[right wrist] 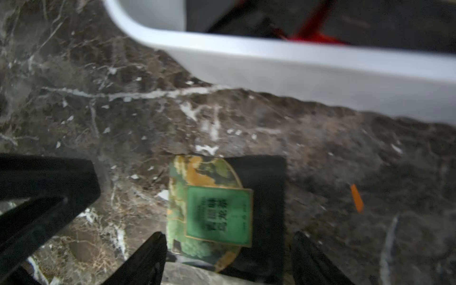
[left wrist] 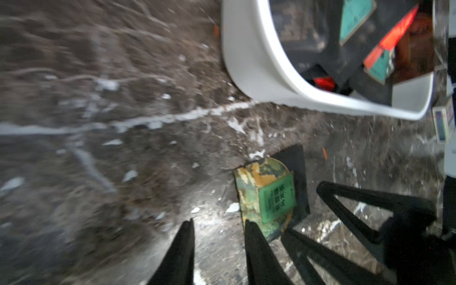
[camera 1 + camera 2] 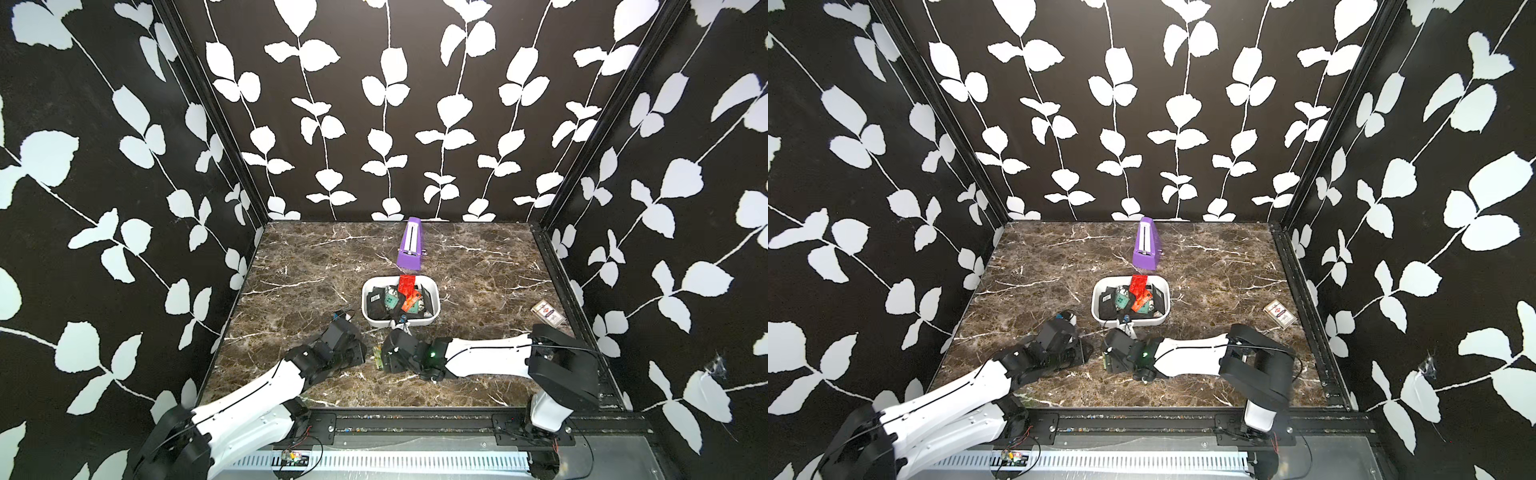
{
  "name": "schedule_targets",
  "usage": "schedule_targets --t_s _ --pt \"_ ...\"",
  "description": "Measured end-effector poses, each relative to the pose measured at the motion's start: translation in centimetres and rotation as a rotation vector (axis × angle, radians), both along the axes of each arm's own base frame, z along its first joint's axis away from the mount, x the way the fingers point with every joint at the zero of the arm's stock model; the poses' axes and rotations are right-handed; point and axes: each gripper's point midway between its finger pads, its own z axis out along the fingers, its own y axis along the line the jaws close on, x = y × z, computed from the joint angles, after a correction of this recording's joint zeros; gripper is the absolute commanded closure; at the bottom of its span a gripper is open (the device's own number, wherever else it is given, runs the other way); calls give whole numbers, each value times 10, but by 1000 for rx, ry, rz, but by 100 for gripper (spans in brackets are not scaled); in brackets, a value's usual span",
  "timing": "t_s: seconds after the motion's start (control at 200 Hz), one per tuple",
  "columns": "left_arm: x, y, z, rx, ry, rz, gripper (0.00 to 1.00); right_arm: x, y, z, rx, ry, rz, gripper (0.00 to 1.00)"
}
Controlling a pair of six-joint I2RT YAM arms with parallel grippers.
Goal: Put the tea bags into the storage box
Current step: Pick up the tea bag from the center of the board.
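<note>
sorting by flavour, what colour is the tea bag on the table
Tea bag: black, green-and-yellow face; best in right wrist view.

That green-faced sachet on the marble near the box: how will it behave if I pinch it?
The green-faced sachet lies flat on the marble table, so edges probably offer little to pinch and it may slide on the glossy surface. It looks thin and foil-like: likely light, bendy, not fragile. Flat, so unlikely to roll.

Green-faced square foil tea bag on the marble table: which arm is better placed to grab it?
Right, probably: the right gripper, jaws wide, straddles the green-faced square foil tea bag; the left gripper, narrower, sits beside it.
</note>
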Motion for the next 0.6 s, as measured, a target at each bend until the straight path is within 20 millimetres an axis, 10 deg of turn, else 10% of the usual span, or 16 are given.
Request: schedule_targets --t_s 0.6 --pt "-7 47 -3 90 -53 148 64 -2 6 -23 -276 13 18 18"
